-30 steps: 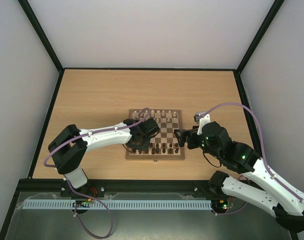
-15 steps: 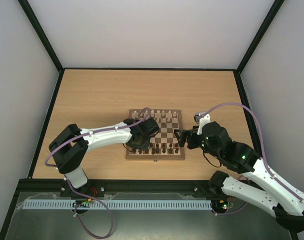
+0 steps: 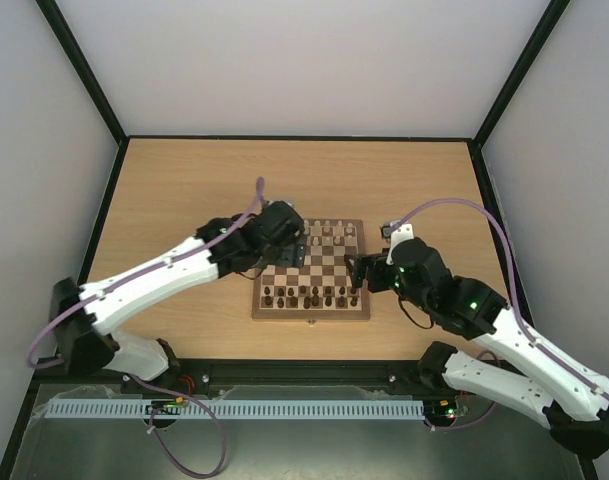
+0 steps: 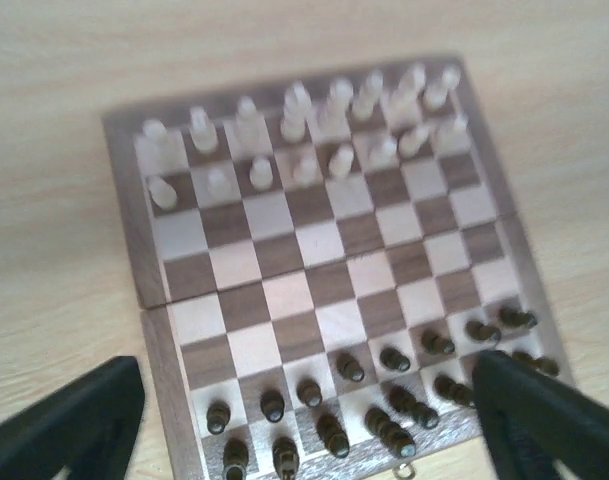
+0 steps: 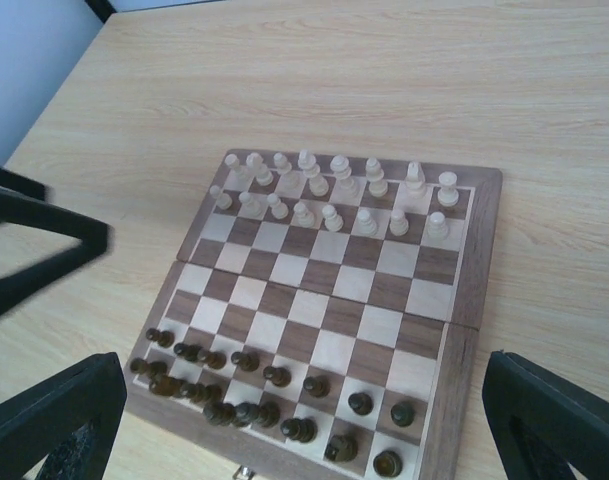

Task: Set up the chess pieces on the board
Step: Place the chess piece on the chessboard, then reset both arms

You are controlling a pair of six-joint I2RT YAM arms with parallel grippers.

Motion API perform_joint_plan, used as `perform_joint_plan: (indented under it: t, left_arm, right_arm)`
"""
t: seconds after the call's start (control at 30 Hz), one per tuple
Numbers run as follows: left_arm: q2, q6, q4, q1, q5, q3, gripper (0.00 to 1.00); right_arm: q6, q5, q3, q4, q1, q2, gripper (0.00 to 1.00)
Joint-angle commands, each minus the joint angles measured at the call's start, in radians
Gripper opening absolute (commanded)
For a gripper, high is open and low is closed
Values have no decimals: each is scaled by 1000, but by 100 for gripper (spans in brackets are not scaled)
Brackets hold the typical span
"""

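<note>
The board [image 3: 310,315] lies mid-table with the chess pieces on it. Pale pieces [image 3: 325,233] fill the two far rows, dark pieces [image 3: 314,296] the two near rows. My left gripper [image 3: 295,251] hovers over the board's far-left part, open, nothing between its fingers. In the left wrist view the board [image 4: 284,255] lies below the open left gripper [image 4: 304,440], with pale pieces [image 4: 304,140] at the top and dark pieces [image 4: 364,400] at the bottom. My right gripper [image 3: 357,270] stands open at the board's right edge, and the right wrist view shows the right gripper [image 5: 299,430] above the dark pieces [image 5: 264,390].
A small metal clasp [image 5: 242,472] sits on the board's near rim. Bare wooden tabletop [image 3: 184,190] surrounds the board, fenced by a black frame and grey walls. The left arm's black finger [image 5: 34,240] shows blurred at the left of the right wrist view.
My left gripper has opened and risen from the near-left dark rows toward the board's far left, the arm stretching out. The right gripper has shifted slightly toward the board.
</note>
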Motion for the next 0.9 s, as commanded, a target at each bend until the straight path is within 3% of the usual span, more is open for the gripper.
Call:
perform_joint_plan:
  t: [0.0,0.17,0.23,0.37,0.47,0.63,0.73,0.87]
  left_arm:
    - [-113,23,35,11,-148,-6,99]
    - [-228,-59,41,37,-395,-77,99]
    - [-280,-114,38,80,-447,-143,99]
    - [-463,-32,246,172,-399,-365,99]
    - [-564,22,364,255,-431,-466,99]
    - [-658,120,622,408,-473,-645,99]
    - [-656,161,791,538,-419,-735,99]
    - [-559,256,944,691,-299,-790,99]
  right_arm:
    - [13,124,2,110,2,61,99]
    - [-52,313,-16,266,-7,162,99]
    - [-75,316,-48,363,-69,198,99]
    - [-28,131,-117,488,-343,313,99]
    - [41,101,-186,550,-571,371,99]
    - [13,333,-391,760,-617,314,99]
    - [1,386,-497,900,-645,311,99]
    - [-62,451,-517,1021,-669,350,99]
